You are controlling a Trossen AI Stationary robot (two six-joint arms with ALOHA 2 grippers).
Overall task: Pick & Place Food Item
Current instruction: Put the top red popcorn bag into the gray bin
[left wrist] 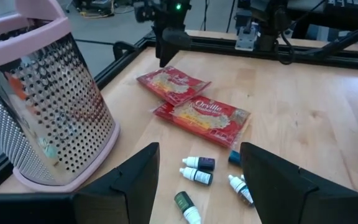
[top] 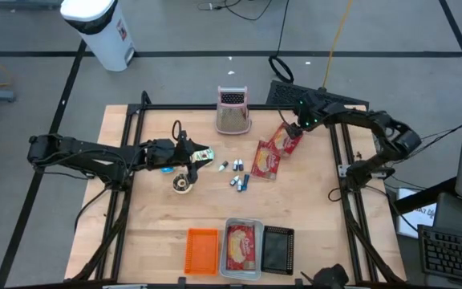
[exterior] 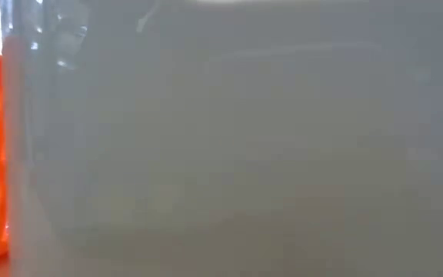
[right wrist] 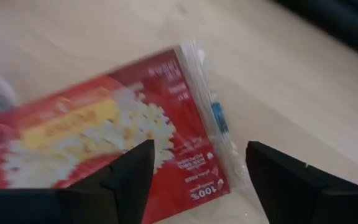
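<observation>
Two red popcorn bags lie flat on the table right of centre, one nearer the middle and one farther back. My right gripper hangs open above the far bag, slanting down, a finger on either side of the bag's end, touching nothing that shows. A third popcorn bag lies in the clear tray at the near edge. My left gripper stands open left of centre with nothing between its fingers, pointing toward the bags.
A pink-rimmed metal grater stands at the far middle. Several small dropper bottles lie between the grippers, and a small round thing sits near the left one. An orange tray and a black tray flank the clear tray, whose wall fills the low view.
</observation>
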